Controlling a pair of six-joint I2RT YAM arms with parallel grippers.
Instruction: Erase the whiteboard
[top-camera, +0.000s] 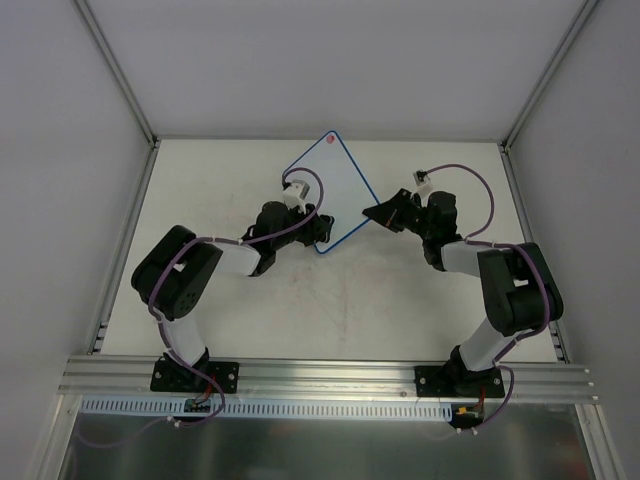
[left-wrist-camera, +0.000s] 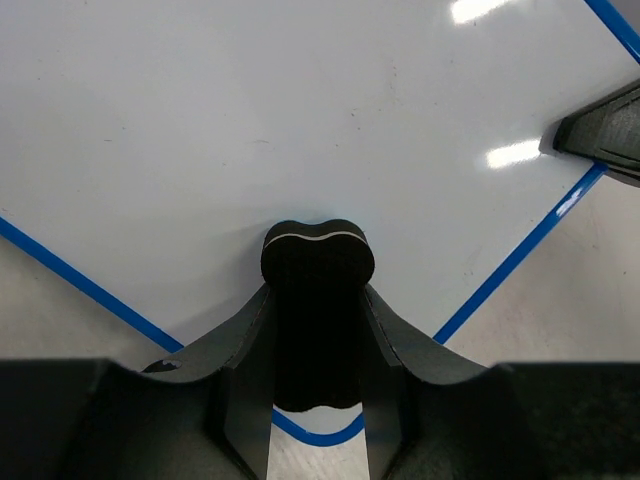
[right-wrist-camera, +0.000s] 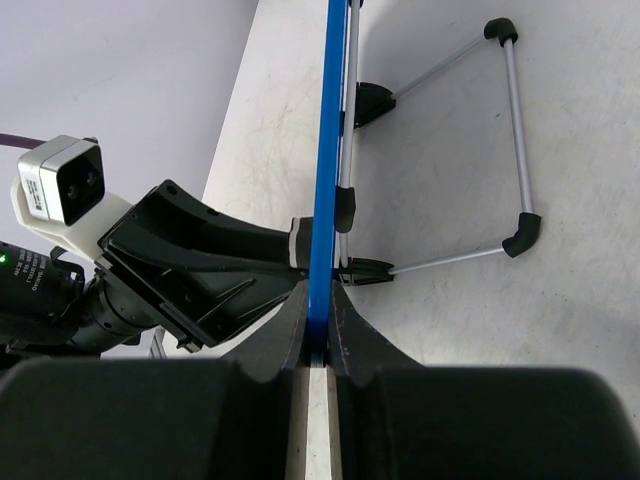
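- Task status: the whiteboard (top-camera: 337, 180) face in the left wrist view reads plain white, with only faint specks and light glare. No writing can be made out. But erasing is not yet done: a red mark is still on the board near its top corner in the top view.
- Unchecked area: the strip of board under the left gripper (left-wrist-camera: 318, 300) and the top of the board, outside that view, are not shown close up. A last pass there is still needed.
- Left tool: the jaws are pressed onto a black eraser (left-wrist-camera: 318, 262). Its rounded end sits on the board face just above the board's lower corner, at lower centre of the frame.
- Right tool: the right gripper (right-wrist-camera: 318, 335) pinches the blue frame edge, seen edge-on at bottom centre of the right wrist view. This steadies the board.
- Board location: upper centre of the table (top-camera: 400, 300) in the top view, turned like a diamond, with the red dot (top-camera: 329, 140) at its top corner.
- Stand: a wire stand (right-wrist-camera: 516, 140) folds out from the board's back, at upper right of the right wrist view.
- Containers: none in view.
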